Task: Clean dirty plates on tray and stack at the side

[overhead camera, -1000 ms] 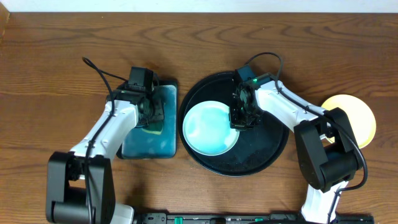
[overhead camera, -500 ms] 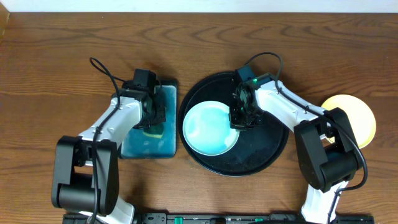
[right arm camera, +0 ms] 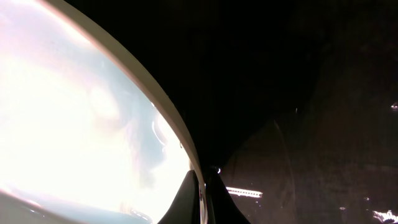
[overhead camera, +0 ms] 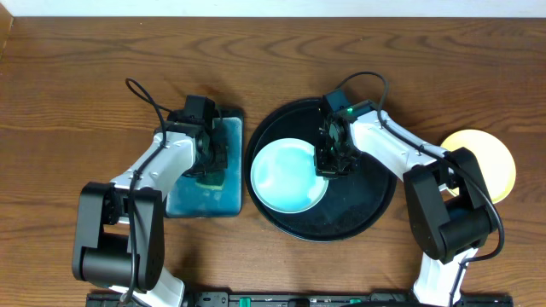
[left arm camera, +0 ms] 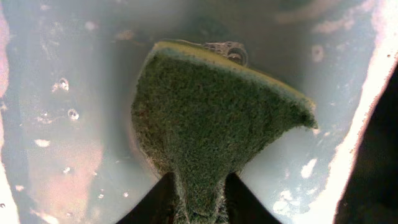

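Left end effector (left arm camera: 199, 202) opens around a green sponge (left arm camera: 211, 112) in the basin (overhead camera: 183, 203). Right end effector (right arm camera: 204, 196) is pressed together on the rim of the mint plate (overhead camera: 286, 179), which sits on the tray (overhead camera: 341, 220).

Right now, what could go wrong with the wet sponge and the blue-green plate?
1. The left jaws are opening around only the narrow end of the sponge in the basin, so it might slip out or drip water across the table when lifted.
2. The right jaws hold the mint plate just by its thin rim at the tray; scrubbing could twist it loose.
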Tool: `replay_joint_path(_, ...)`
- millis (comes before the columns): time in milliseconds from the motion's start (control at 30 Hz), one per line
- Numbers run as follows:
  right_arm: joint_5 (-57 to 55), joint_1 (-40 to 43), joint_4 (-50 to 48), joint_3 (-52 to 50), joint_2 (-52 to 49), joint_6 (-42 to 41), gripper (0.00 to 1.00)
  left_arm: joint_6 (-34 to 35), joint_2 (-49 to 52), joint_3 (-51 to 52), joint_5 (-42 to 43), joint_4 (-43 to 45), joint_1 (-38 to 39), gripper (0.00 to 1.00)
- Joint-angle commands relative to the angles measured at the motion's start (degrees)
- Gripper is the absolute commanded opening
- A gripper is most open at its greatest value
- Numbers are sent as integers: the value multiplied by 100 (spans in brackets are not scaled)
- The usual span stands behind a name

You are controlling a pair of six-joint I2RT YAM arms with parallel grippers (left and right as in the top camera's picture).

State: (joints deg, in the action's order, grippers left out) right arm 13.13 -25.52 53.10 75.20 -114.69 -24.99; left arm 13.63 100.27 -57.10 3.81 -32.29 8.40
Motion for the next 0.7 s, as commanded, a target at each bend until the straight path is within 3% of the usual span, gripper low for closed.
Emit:
replay_joint_path(0, -385, 105, 44, -111, -114, 68, 1, -31, -72, -105, -111, -164, -15, 49)
replay_joint_path(167, -387, 105, 44, -111, -114, 68, 1, -28, -686, -190, -111, -267, -15, 68)
replay_joint_path(367, -385, 105, 7, -111, -114, 66, 1, -28, -1357, -190, -109, -553, -13, 70)
replay_joint_path(667, -382, 105, -11, -111, -114, 68, 1, -26, -1366, -111, -107, -1058, -13, 71)
